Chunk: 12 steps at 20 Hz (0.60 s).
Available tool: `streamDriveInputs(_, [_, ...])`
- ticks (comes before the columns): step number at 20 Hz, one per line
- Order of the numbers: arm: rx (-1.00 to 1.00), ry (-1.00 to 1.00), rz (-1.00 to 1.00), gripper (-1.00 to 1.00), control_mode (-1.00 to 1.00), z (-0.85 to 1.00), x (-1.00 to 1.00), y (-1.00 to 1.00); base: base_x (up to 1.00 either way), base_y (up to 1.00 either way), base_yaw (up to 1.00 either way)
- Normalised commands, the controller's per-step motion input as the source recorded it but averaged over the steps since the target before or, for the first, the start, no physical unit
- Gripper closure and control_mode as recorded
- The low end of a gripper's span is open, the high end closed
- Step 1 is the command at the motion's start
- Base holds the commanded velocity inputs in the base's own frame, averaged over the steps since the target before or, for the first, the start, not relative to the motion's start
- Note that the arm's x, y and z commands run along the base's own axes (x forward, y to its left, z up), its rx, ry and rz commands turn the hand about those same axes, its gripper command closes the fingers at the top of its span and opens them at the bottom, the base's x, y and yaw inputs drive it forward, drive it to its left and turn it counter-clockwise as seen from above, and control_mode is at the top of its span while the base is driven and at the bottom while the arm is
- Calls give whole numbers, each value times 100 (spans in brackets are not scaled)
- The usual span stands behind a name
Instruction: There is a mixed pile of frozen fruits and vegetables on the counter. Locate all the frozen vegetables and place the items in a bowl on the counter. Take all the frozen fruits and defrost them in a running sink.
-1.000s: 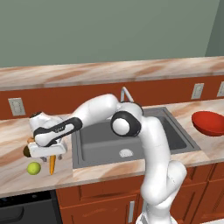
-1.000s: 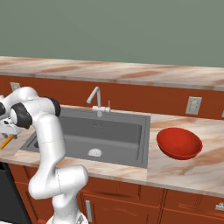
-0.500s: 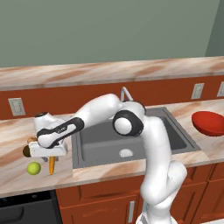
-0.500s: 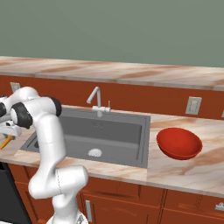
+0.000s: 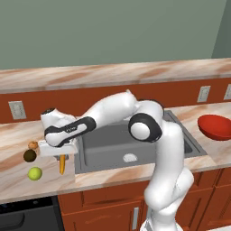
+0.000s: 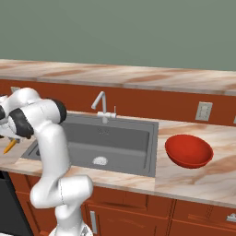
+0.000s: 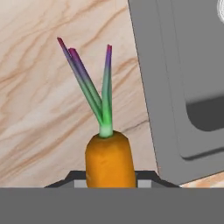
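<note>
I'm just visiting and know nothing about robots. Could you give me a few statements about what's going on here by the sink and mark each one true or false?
1. The carrot sits between the robot's fingers. True.
2. The red bowl stands left of the sink. False: it stands on the counter to the right of the sink.
3. The bowl already holds a vegetable. False: it is empty.
4. A yellow-green ball, a dark brown ball and a small orange ball lie on the counter left of the sink. True.
5. The carrot's green top points away from the hand. True.
</note>
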Motion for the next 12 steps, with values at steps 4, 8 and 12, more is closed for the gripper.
streamDriveInputs(4, [-1, -4, 0, 100, -100, 75, -16, -81, 0, 0, 0])
streamDriveInputs(8, [-5, 3, -1, 100, -100, 47, 7, -96, 0, 0, 0])
streamDriveInputs(12, [-1, 2, -1, 100, -100, 29, 1, -91, 0, 0, 0])
